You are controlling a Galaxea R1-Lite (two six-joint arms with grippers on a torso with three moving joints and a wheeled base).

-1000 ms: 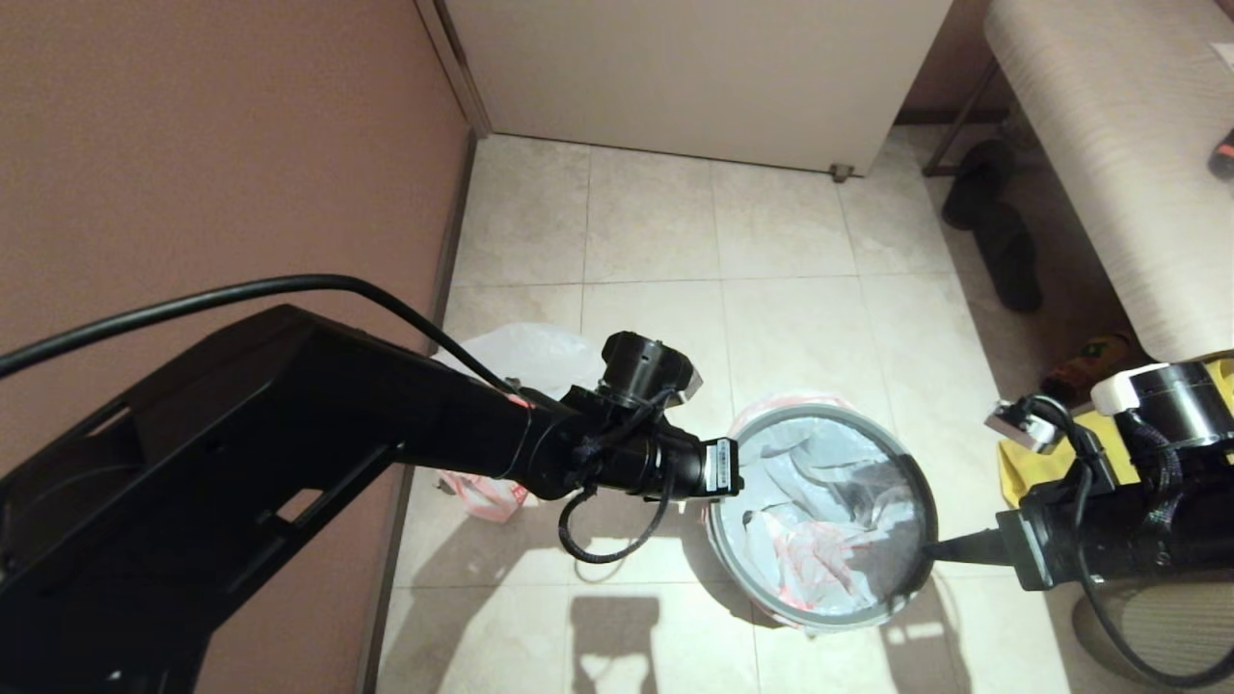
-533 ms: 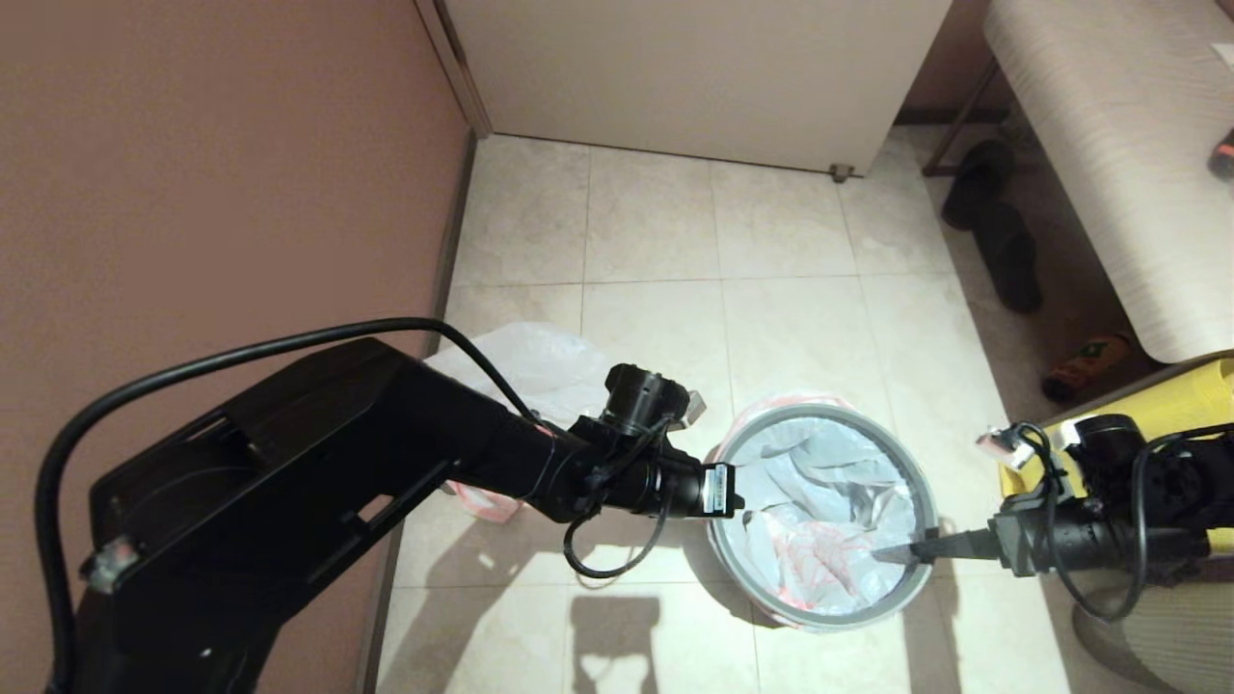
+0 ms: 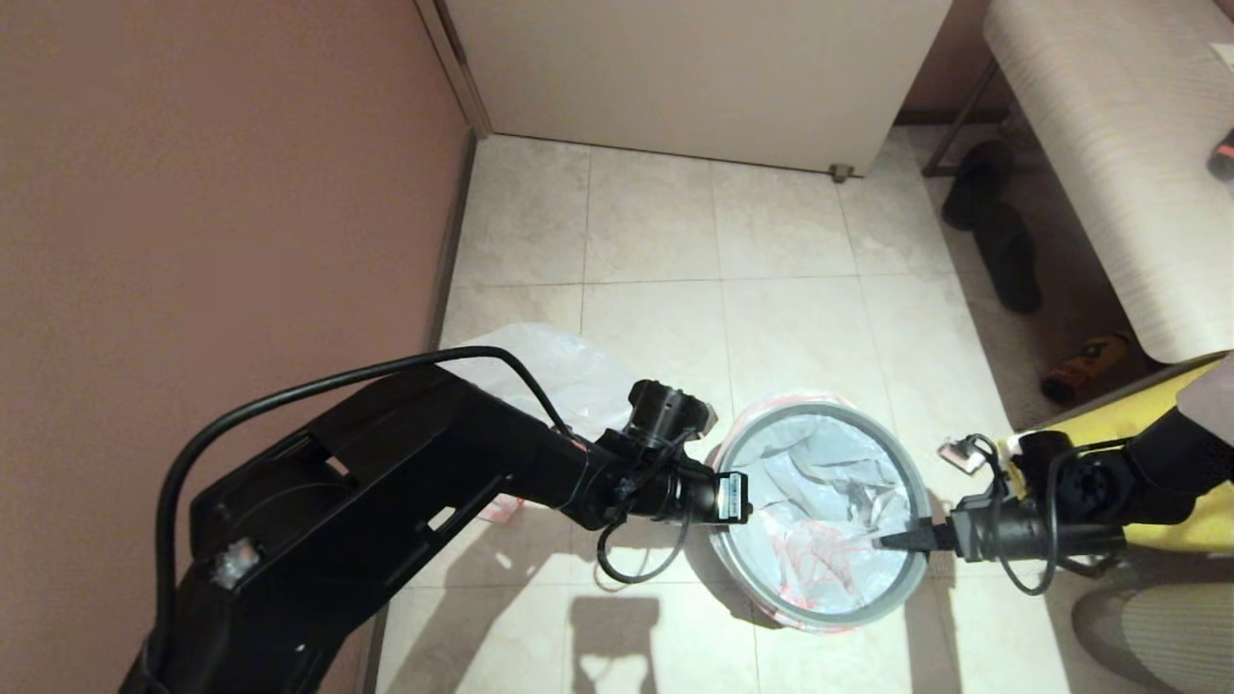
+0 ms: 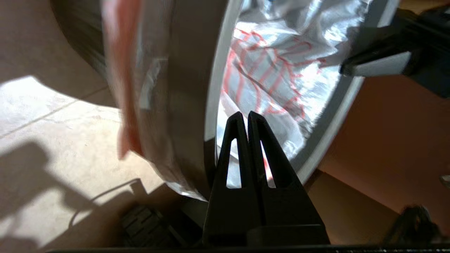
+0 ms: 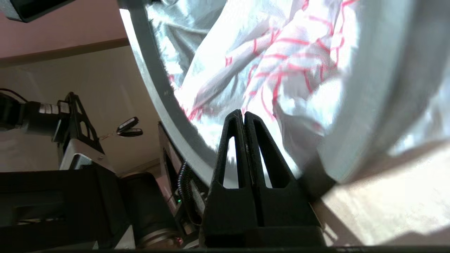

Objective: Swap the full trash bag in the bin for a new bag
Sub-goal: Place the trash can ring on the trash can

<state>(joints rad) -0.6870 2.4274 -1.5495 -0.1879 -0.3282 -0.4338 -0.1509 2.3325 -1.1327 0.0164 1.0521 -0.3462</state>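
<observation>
The bin (image 3: 819,409) stands on the tiled floor with its grey rim ring (image 4: 218,70) seated on top. The new bag (image 3: 819,482), white with red-orange print, lines it, its hem folded out under the ring. My left gripper (image 4: 244,114) is shut and empty, fingertips just over the bin's left rim. At the right rim my right gripper (image 3: 882,543) is shut and empty too, its tip (image 5: 243,113) reaching inside the ring above the crumpled film. The full trash bag (image 3: 554,361) lies on the floor by the wall, partly hidden behind my left arm.
A brown wall (image 3: 212,193) runs along the left and a white door (image 3: 694,67) closes the back. A yellow fabric bag (image 3: 1138,414) sits right of the bin. Dark slippers (image 3: 998,231) and an orange object (image 3: 1085,366) lie beside the padded bench (image 3: 1109,145).
Both arms have dropped lower. The right gripper has slid left, so its tip now sits past the rim over the bag. Both grippers stayed shut.
</observation>
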